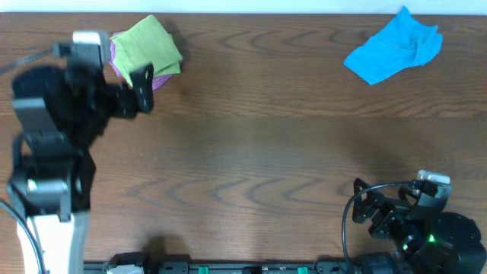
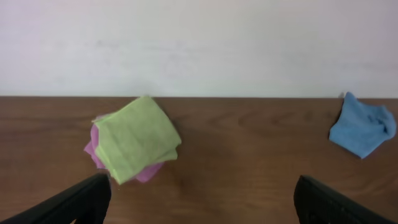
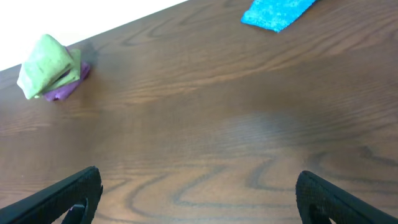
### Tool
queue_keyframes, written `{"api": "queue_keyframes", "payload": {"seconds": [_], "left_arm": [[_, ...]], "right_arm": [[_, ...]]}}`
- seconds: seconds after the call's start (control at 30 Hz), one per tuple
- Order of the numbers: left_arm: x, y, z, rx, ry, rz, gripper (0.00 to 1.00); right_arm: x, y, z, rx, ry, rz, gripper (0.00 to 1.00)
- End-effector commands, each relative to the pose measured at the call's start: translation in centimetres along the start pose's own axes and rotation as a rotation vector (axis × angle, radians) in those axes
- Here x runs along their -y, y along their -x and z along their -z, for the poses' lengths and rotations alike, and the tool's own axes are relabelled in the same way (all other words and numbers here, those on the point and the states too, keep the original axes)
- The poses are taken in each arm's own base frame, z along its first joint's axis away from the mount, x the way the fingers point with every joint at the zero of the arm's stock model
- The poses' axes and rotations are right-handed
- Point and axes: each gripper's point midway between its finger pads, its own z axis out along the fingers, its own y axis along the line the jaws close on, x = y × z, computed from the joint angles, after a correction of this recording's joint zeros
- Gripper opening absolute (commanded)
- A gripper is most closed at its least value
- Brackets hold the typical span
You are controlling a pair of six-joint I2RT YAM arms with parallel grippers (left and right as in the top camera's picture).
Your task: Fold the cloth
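Overhead: folded yellow-green cloth (image 1: 146,47) atop purple cloth (image 2: 93,149), left gripper (image 2: 203,186) just beside, fingers apart. Blue cloth (image 1: 394,47) well apart. Right gripper (image 3: 199,180) likewise spread.

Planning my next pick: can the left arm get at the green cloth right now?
Probably yes: the left gripper is open and faces the green cloth, with only bare table between them and nothing lying on it.

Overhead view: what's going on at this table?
Two robot arms work at a wooden table. The left gripper hangs open and empty just short of a folded yellow-green cloth lying on a purple cloth. The right gripper is open and empty too, near the front edge. A crumpled blue cloth lies far right.
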Motion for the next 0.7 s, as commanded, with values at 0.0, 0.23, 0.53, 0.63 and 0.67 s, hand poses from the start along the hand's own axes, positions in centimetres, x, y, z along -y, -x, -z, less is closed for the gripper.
{"api": "queue_keyframes", "payload": {"seconds": [0.0,0.23,0.53,0.63,0.67], "left_arm": [[-0.2,-1.7,1.6,0.032,0.031,-0.027,0.95],[-1.1,-6.5,4.0,0.044,0.106,-0.027,0.95],[-1.9,-12.8,5.4,0.054,0.151,-0.027,0.95],[-2.2,-14.6,5.4,0.054,0.161,-0.027,0.95],[-2.3,-15.2,5.4,0.053,0.162,-0.027,0.95]], "right_arm": [[0.2,0.0,0.1,0.007,-0.007,-0.016,0.99],[0.2,0.0,0.1,0.007,-0.006,-0.016,0.99],[0.2,0.0,0.1,0.007,-0.006,-0.016,0.99],[0.2,0.0,0.1,0.007,-0.006,-0.016,0.99],[0.2,0.0,0.1,0.007,-0.006,-0.016,0.99]]}}
